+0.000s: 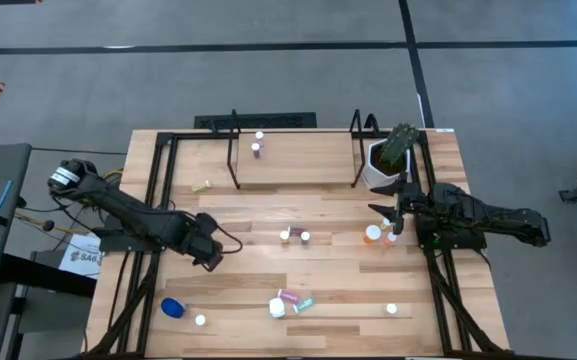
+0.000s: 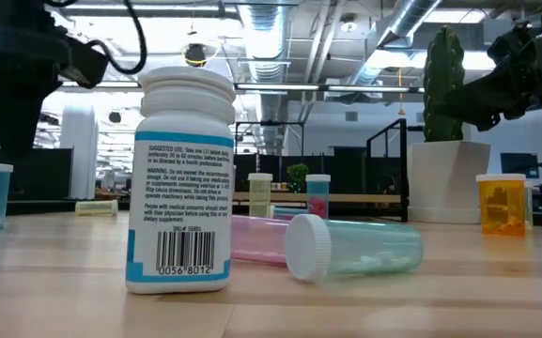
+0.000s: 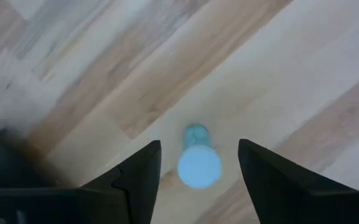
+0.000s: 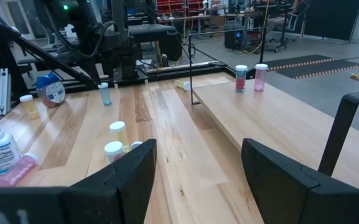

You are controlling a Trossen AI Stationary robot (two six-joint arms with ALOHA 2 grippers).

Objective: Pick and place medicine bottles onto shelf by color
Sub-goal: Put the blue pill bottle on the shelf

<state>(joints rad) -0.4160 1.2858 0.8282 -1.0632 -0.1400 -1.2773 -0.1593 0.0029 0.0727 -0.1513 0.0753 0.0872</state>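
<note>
My left gripper hangs open over the table's left half, pointing down. A small teal bottle with a pale cap stands upright on the table below it. In the left wrist view the two fingers stand on either side of the cap, with a gap on both sides. The same bottle shows under the left arm in the right wrist view. The shelf at the far middle carries two small bottles. My right gripper waits open and level at the table's right side.
Loose bottles stand mid-table, and an orange one stands near my right gripper. A white bottle stands near the front edge beside lying pink and teal bottles. A wide blue one is front left. A potted plant stands by the shelf's right end.
</note>
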